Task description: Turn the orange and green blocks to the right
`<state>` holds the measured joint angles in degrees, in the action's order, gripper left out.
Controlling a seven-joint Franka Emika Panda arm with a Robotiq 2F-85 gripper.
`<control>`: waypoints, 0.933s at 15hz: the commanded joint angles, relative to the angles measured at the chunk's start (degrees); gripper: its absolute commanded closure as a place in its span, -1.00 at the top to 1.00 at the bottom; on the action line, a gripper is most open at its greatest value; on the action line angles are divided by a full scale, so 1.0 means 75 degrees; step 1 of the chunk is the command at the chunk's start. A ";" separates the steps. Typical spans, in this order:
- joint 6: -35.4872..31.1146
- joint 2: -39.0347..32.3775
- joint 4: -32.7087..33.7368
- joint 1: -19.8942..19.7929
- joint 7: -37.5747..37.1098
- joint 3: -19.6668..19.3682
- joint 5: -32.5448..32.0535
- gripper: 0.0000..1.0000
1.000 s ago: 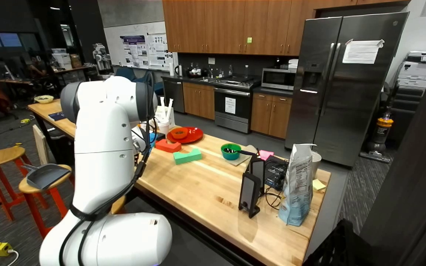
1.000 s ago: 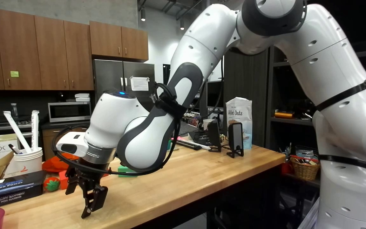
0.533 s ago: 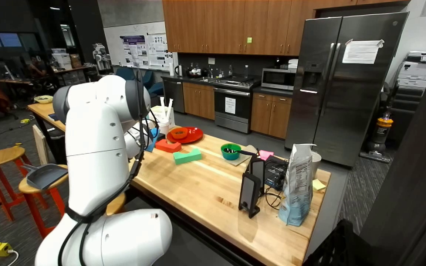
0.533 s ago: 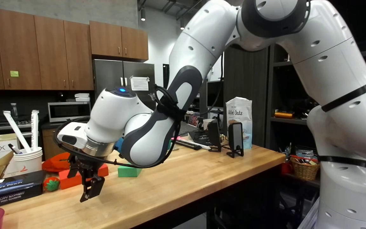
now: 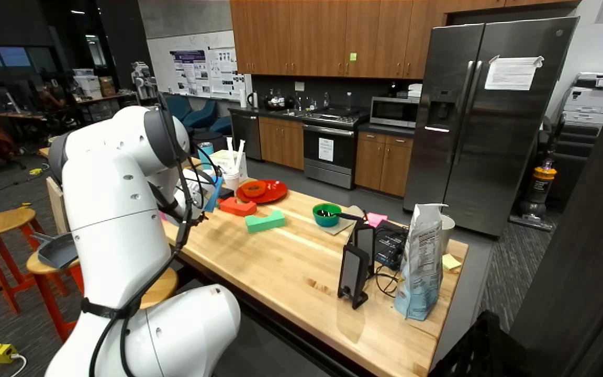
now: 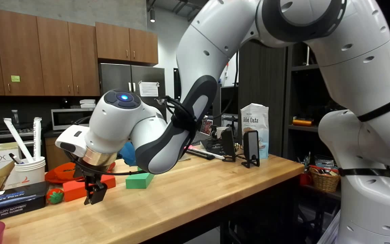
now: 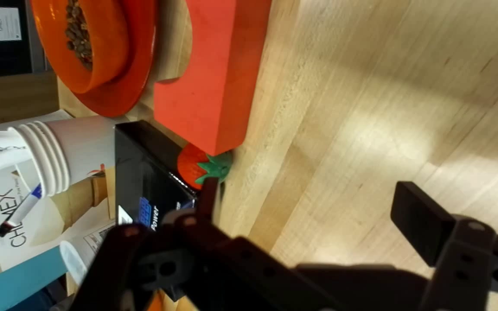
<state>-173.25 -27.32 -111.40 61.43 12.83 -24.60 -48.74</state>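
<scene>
I see gripper (image 7: 314, 207) spread over worktop (image 7: 339, 142); wrist view crops orange block (image 7: 214, 86), right end unseen; arm (image 6: 201, 57) partly hides green block (image 6: 138, 181) in exterior view.

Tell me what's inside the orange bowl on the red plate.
Inside the orange bowl the wrist view shows small brown pieces; exactly what they are, I can't tell. Whatever lies beneath the topmost pieces is covered by them.

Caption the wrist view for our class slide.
Open black gripper above a pale wooden tabletop, with a notched orange-red block and a red strawberry-shaped object in view.
</scene>
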 commanded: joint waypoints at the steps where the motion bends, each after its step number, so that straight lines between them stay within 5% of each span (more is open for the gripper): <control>1: 0.0050 -0.0355 0.0347 0.1128 -0.1498 -0.1302 -0.0990 1.00; 5: -0.0167 -0.0861 0.0596 0.2050 -0.3059 -0.2360 -0.1841 1.00; 6: -0.0003 -0.0544 0.0391 0.1681 -0.2390 -0.1866 -0.1446 1.00; 14: -0.0012 -0.0834 0.0559 0.1968 -0.2824 -0.2177 -0.1588 1.00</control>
<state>-173.34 -33.58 -107.20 76.19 -8.36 -40.93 -60.64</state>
